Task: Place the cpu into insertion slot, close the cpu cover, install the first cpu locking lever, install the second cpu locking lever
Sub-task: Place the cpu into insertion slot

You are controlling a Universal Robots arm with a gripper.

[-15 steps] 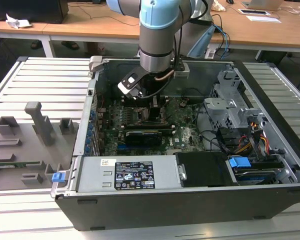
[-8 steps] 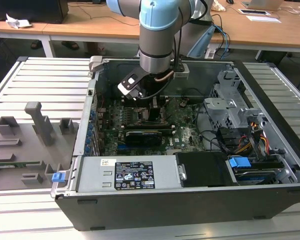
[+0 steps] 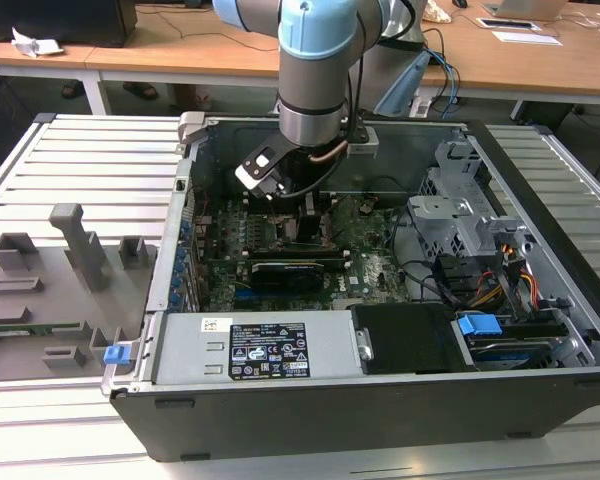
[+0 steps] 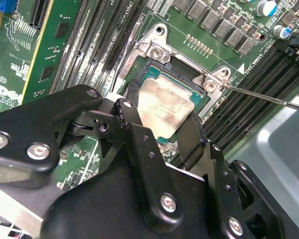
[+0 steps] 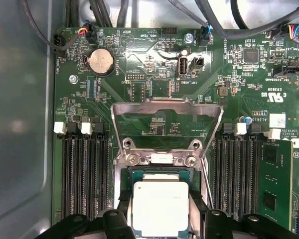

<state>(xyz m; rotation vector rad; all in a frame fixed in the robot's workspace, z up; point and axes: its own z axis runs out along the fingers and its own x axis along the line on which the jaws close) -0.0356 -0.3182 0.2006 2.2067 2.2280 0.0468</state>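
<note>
In both wrist views the cpu [image 4: 162, 107] [image 5: 160, 204], a silver-faced square chip, lies flat in the black insertion slot [image 5: 123, 174]. My gripper [image 4: 162, 122] [image 5: 162, 215] straddles it, with a black finger [image 4: 132, 107] against each of two opposite edges, shut on the chip. The cpu cover [image 5: 167, 105], a metal frame with a large window, stands swung up beyond the slot's hinge. A thin locking lever [image 4: 261, 95] sticks out unlatched beside the socket. In the exterior view the gripper [image 3: 305, 215] reaches down into the open computer case [image 3: 170, 240].
Long black memory slots [image 5: 84, 174] run along both sides of the socket. A long black card [image 3: 285, 270] lies across the motherboard, near the power supply [image 3: 260, 350]. A drive cage [image 3: 460, 210] and cables fill the exterior view's right. Grey fixtures [image 3: 70, 260] sit outside the case.
</note>
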